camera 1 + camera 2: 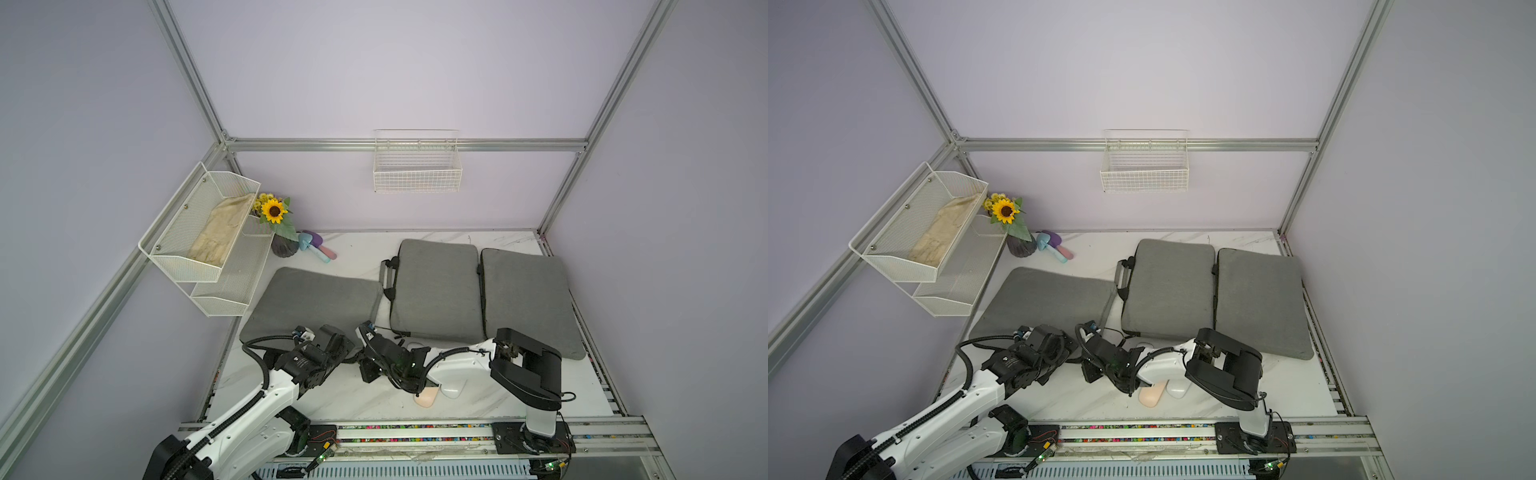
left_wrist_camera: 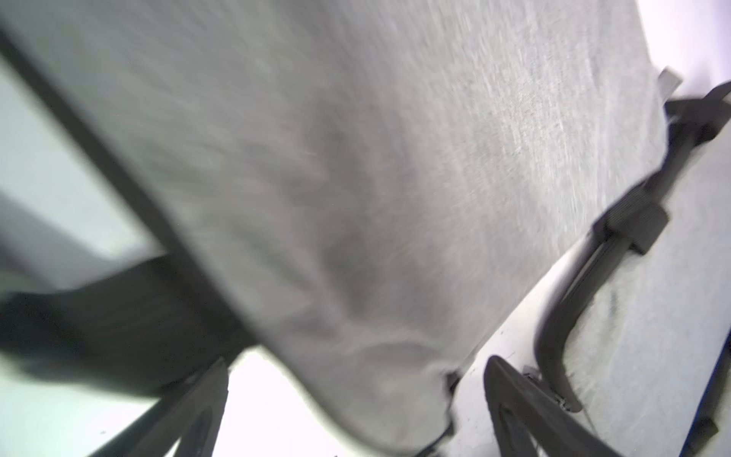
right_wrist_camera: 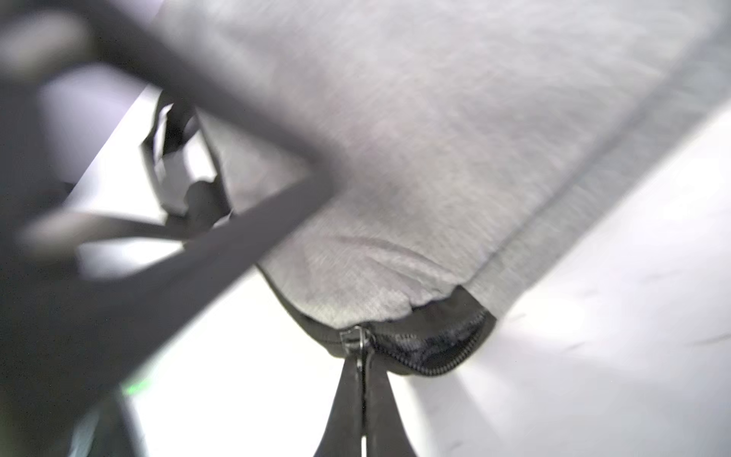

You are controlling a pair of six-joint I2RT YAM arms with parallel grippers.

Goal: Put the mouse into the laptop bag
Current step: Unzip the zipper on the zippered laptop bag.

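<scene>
The grey laptop bag (image 1: 436, 286) with a black handle lies mid-table in both top views (image 1: 1169, 286). My right gripper (image 3: 362, 356) is shut on the zipper pull (image 3: 356, 338) at the left bag's near corner, where the zip gapes and shows dark lining (image 3: 431, 344). From above, that gripper (image 1: 368, 330) sits at the left bag's front right corner. A white mouse (image 1: 452, 391) and a pink mouse (image 1: 427, 399) lie near the front edge, partly under the right arm. My left gripper (image 2: 356, 415) is open, with the corner of the left grey bag (image 2: 375, 178) between its fingers (image 2: 205, 395).
The second grey bag (image 1: 311, 303) lies at the left and a third (image 1: 528, 299) at the right. A white mesh shelf (image 1: 199, 237), a sunflower vase (image 1: 282, 245) and a small toy (image 1: 316, 245) stand at the back left. A wire basket (image 1: 417, 166) hangs on the back wall.
</scene>
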